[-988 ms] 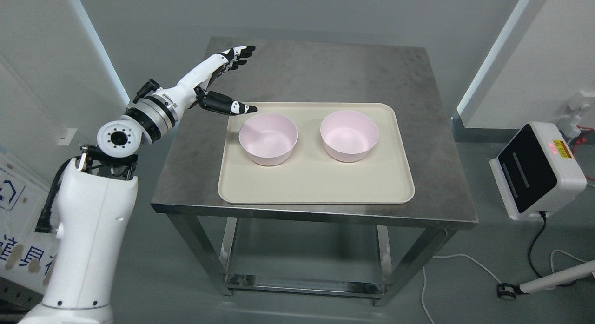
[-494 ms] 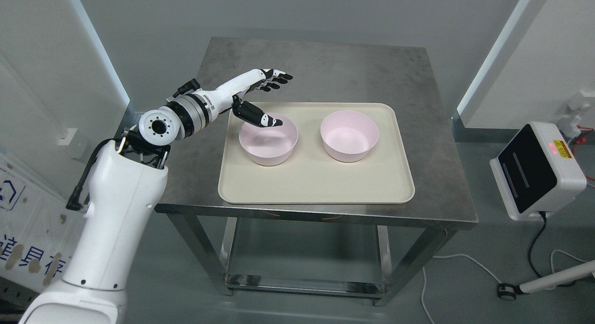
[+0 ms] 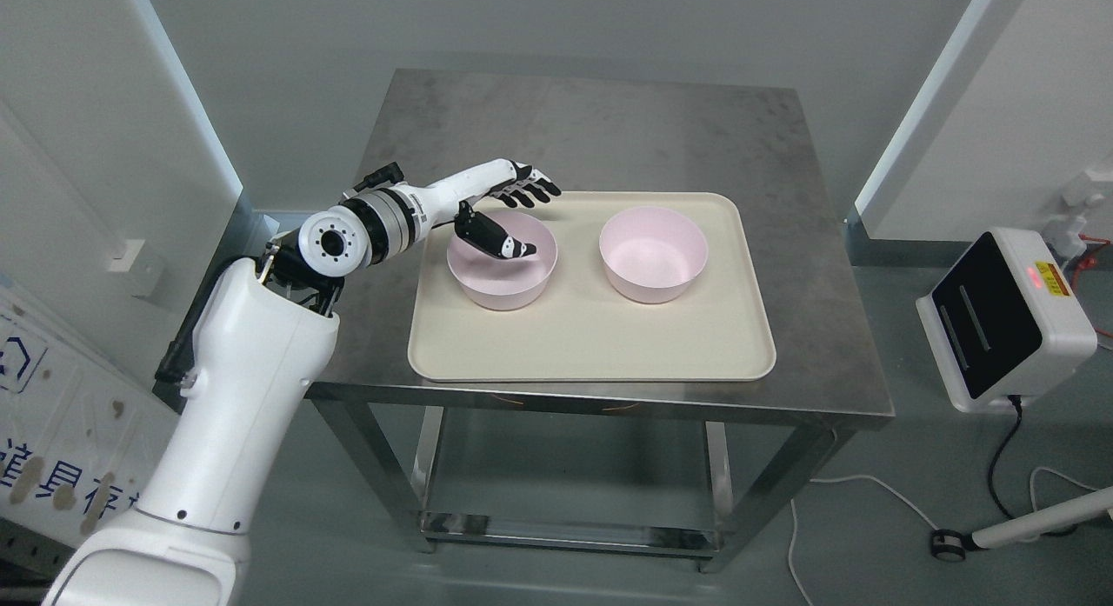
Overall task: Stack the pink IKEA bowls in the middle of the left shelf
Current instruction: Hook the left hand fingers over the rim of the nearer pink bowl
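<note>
Now the left robot hand (image 3: 509, 215) is held spread over the near pink bowl's (image 3: 502, 274) rim, thumb inside, fingers behind it.

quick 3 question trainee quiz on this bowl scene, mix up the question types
1. True or false: the two pink bowls are already nested.
2. Which hand is over the tray? A) left B) right
3. Fill in: the left hand's thumb sits over the ___ pink bowl.

Key:
1. False: the left pink bowl and right pink bowl stand apart.
2. A: the left hand is spread open around the bowl's far rim, gripping nothing.
3. left
</note>
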`<state>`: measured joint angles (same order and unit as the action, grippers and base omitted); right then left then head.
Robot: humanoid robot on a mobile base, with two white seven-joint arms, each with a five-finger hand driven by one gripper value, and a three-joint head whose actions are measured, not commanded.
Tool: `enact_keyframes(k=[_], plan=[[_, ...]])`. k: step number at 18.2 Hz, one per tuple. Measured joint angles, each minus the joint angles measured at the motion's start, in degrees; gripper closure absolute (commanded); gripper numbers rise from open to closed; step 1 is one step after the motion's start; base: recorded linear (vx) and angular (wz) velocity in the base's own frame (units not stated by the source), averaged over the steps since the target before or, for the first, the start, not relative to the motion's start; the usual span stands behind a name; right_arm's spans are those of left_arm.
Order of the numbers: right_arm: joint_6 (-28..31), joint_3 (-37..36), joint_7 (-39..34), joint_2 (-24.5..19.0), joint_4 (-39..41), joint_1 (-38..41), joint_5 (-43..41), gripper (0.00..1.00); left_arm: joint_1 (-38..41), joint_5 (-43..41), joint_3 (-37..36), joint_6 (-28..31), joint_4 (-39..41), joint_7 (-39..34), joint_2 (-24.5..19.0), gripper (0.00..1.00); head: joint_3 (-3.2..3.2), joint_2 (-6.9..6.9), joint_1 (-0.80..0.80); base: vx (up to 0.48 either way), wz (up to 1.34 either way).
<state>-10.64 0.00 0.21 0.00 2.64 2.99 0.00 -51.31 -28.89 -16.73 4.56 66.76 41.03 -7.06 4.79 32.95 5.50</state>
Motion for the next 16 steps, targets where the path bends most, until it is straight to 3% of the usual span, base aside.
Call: enact_keyframes(k=[4,10,16], plan=[[0.0,0.0,-0.29,0.0,0.0,0.0,0.0,0.0,-0.45,-3.17,-0.27,-2.64,-2.21,-0.27,0.34,0.57,0.0,0.01,0.0,0.0,0.0],[0.0,0.0,-0.42,0.0,0.0,0.0,0.0,0.0,-1.43,-5.43,-0.07,-6.23,-4.74,-0.4,0.65,0.87,0.0,0.01,0.0,0.0,0.0],[0.0,0.0,-0.44,0.0,0.0,0.0,0.0,0.0,-1.83,-6.34,0.46,-9.37,-6.42,-0.4,0.88,1.0,0.0,0.01,0.0,0.0,0.0]])
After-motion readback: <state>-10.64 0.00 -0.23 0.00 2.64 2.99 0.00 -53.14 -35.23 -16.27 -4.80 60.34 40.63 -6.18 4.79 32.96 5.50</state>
